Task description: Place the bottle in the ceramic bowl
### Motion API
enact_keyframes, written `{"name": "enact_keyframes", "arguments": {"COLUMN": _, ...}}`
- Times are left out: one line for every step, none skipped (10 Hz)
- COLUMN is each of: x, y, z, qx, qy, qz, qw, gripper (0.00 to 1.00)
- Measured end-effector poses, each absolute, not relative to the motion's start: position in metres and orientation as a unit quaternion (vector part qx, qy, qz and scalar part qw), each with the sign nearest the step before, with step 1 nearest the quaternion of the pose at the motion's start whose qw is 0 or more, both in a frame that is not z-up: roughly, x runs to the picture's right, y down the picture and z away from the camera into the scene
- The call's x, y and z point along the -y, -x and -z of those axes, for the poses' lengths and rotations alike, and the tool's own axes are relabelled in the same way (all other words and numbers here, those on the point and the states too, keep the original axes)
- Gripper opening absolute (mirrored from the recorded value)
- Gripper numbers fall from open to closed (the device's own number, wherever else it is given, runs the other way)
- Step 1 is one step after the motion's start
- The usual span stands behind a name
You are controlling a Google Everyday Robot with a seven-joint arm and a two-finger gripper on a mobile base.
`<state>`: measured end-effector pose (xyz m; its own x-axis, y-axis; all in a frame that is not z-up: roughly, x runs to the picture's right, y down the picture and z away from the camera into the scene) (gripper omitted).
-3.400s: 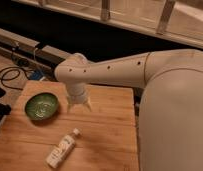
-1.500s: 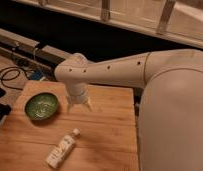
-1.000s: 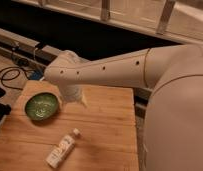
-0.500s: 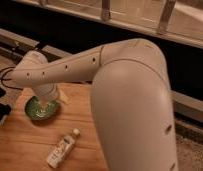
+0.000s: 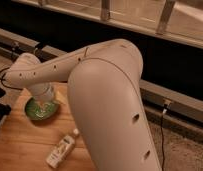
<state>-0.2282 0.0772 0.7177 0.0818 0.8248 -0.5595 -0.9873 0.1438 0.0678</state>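
My gripper (image 5: pixel 45 101) hangs over the ceramic bowl (image 5: pixel 31 112); apart or together, I can't tell. The bottle (image 5: pixel 61 150) lies on the table (image 5: pixel 20 142), not yet picked.

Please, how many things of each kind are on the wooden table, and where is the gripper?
bottle: 1, lying on the wooden table
ceramic bowl: 1, on the table
gripper: 1, over the ceramic bowl
Total: 3, of which 2 are on the table
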Motion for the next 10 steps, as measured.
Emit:
{"name": "enact_keyframes", "arguments": {"x": -0.078, "y": 0.229, "z": -0.717, "qx": -0.243, "qy": 0.168, "qz": -0.632, "qw": 0.716, "gripper": 0.65}}
{"name": "enact_keyframes", "arguments": {"x": -0.078, "y": 0.229, "z": -0.717, "qx": -0.243, "qy": 0.169, "qz": -0.632, "qw": 0.716, "gripper": 0.65}}
{"name": "enact_keyframes", "arguments": {"x": -0.078, "y": 0.231, "z": -0.717, "qx": -0.243, "qy": 0.171, "qz": -0.632, "qw": 0.716, "gripper": 0.65}}
{"name": "enact_keyframes", "arguments": {"x": -0.081, "y": 0.228, "z": -0.719, "qx": -0.248, "qy": 0.176, "qz": -0.634, "qw": 0.711, "gripper": 0.65}}
{"name": "enact_keyframes", "arguments": {"x": -0.087, "y": 0.220, "z": -0.723, "qx": -0.256, "qy": 0.181, "qz": -0.637, "qw": 0.705, "gripper": 0.65}}
{"name": "enact_keyframes", "arguments": {"x": -0.096, "y": 0.208, "z": -0.726, "qx": -0.265, "qy": 0.185, "qz": -0.640, "qw": 0.697, "gripper": 0.65}}
{"name": "enact_keyframes", "arguments": {"x": -0.102, "y": 0.200, "z": -0.727, "qx": -0.271, "qy": 0.187, "qz": -0.643, "qw": 0.691, "gripper": 0.65}}
{"name": "enact_keyframes", "arguments": {"x": -0.113, "y": 0.190, "z": -0.728, "qx": -0.280, "qy": 0.194, "qz": -0.647, "qw": 0.682, "gripper": 0.65}}
{"name": "enact_keyframes", "arguments": {"x": -0.124, "y": 0.184, "z": -0.728, "qx": -0.286, "qy": 0.201, "qz": -0.651, "qw": 0.674, "gripper": 0.65}}
{"name": "enact_keyframes", "arguments": {"x": -0.132, "y": 0.179, "z": -0.729, "qx": -0.291, "qy": 0.207, "qz": -0.652, "qw": 0.669, "gripper": 0.65}}
